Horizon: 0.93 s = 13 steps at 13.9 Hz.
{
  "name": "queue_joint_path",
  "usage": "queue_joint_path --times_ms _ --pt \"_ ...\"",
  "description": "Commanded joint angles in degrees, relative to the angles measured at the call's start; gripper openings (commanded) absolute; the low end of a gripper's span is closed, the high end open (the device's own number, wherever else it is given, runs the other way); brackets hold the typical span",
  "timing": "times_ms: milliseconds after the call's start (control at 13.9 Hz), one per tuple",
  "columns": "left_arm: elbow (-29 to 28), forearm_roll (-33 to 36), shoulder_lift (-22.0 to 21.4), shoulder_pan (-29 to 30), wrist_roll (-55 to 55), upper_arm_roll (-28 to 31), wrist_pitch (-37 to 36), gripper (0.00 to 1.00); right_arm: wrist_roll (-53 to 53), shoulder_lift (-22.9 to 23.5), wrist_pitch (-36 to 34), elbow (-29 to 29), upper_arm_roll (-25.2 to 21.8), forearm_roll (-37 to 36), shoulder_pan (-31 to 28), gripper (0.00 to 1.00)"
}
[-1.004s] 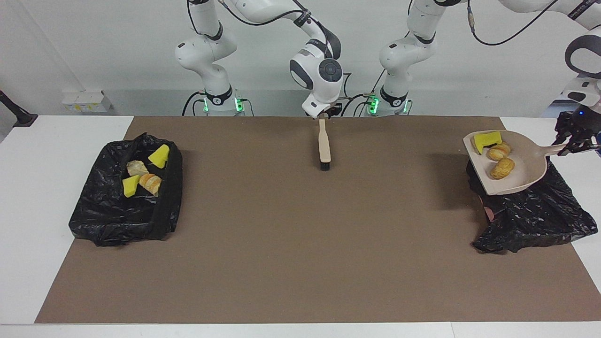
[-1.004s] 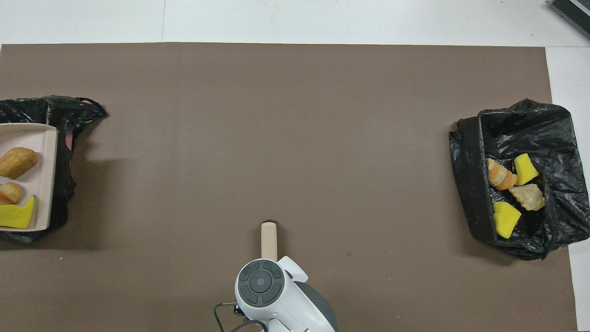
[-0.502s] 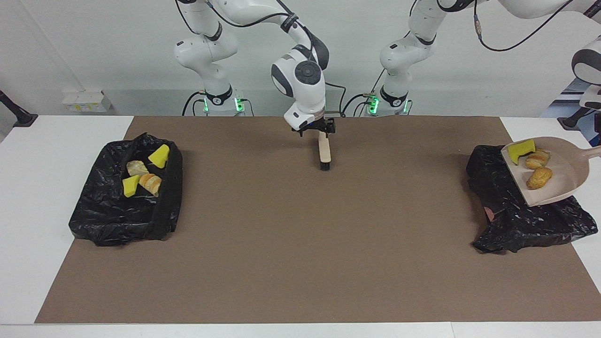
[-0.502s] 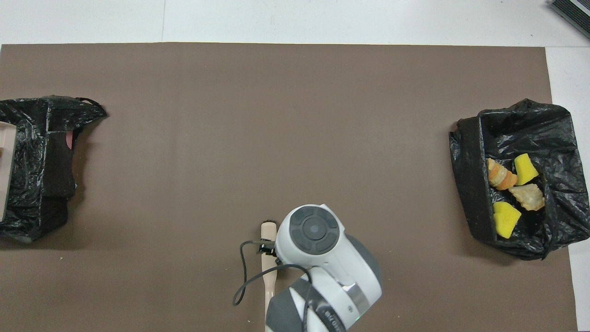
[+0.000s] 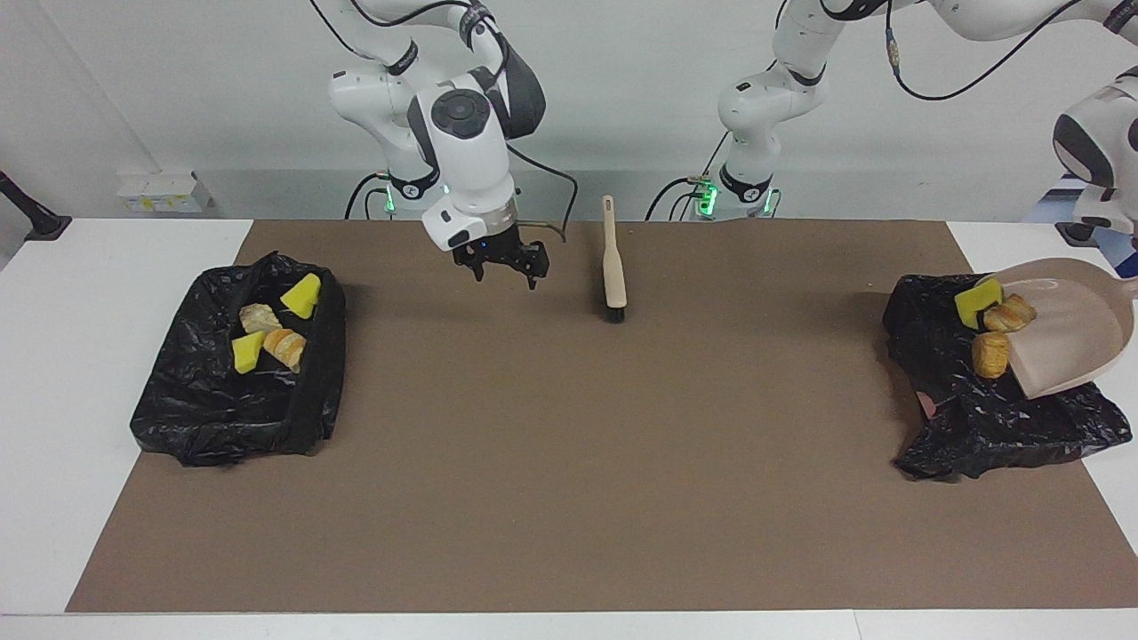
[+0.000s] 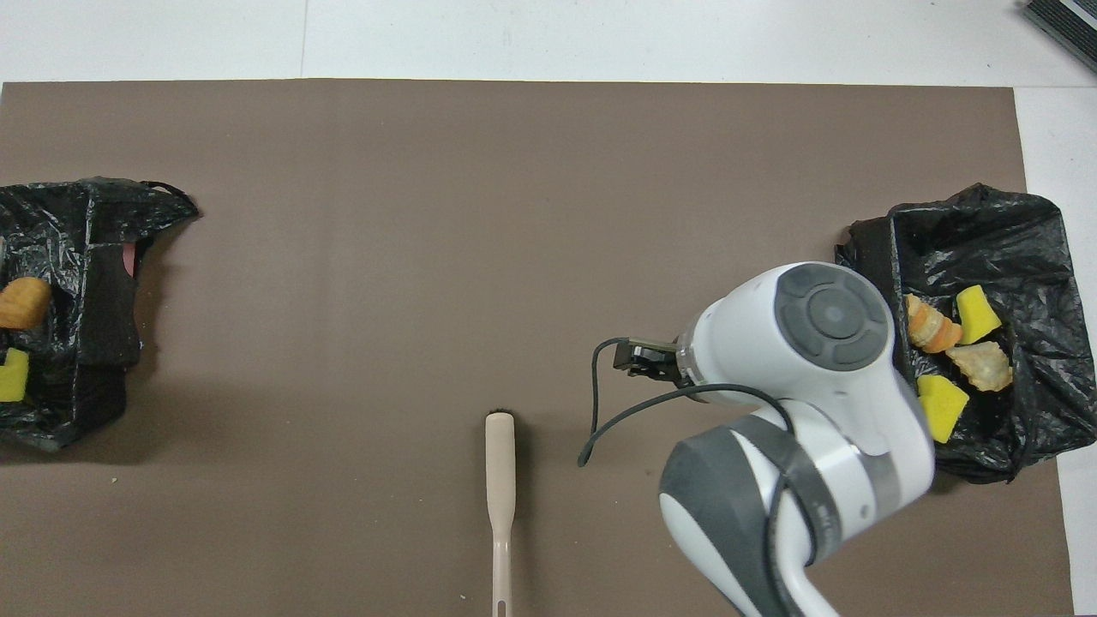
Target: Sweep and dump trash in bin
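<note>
My right gripper [image 5: 503,267] is open and empty over the brown mat, between the brush [image 5: 612,267] and the black-lined bin [image 5: 231,409] at the right arm's end. That bin holds several trash bits, yellow [image 5: 302,295], beige [image 5: 260,317] and orange-brown [image 5: 286,347]. The beige dustpan [image 5: 1067,329] is tilted steeply over the other black bin [image 5: 996,418] at the left arm's end. A yellow chunk [image 5: 976,302] and two bread-like pieces [image 5: 989,353] sit at its lower lip, over the bag. The left gripper is out of view past the frame edge.
The brush [image 6: 500,463] lies flat on the mat near the robots, bristles pointing away from them. The right arm's wrist [image 6: 814,343] hangs beside its bin [image 6: 968,240]. The left-end bin [image 6: 77,248] shows an orange-brown bit [image 6: 21,302] and a yellow bit [image 6: 10,374].
My right gripper let go of the brush and swung away toward the right arm's end. The dustpan tilted more steeply and its three bits slid down to its lip over the bin.
</note>
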Motion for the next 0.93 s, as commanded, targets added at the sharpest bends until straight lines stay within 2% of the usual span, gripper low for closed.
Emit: queue_joint_path --times_ms 0,143,430,645,860 --pt "-7.06 7.4 -5.5 -1.46 -5.34 0.68 1.96 0.0 -3.0 -2.51 -6.84 6.03 0.49 -1.06 -4.26 1.0" --pt "-6.36 13.28 -5.5 -0.59 -5.25 0.68 2.22 0.0 -7.3 -2.61 -12.98 12.52 0.49 -2.71 -7.16 1.0" --pt "-3.99 12.62 -6.73 -0.31 -3.67 0.94 1.96 0.0 -11.1 -1.12 -23.71 23.35 0.49 -7.81 -9.63 1.0" --pt "-2.41 1.49 -7.17 -0.4 -2.7 0.95 0.91 0.0 -11.1 2.92 -31.02 30.38 0.23 -8.97 -10.51 1.0" --pt "-2.22 -8.01 -7.26 -1.1 -4.8 0.77 -2.95 0.0 -11.1 4.95 -32.53 33.74 -0.3 -8.88 -10.87 1.0"
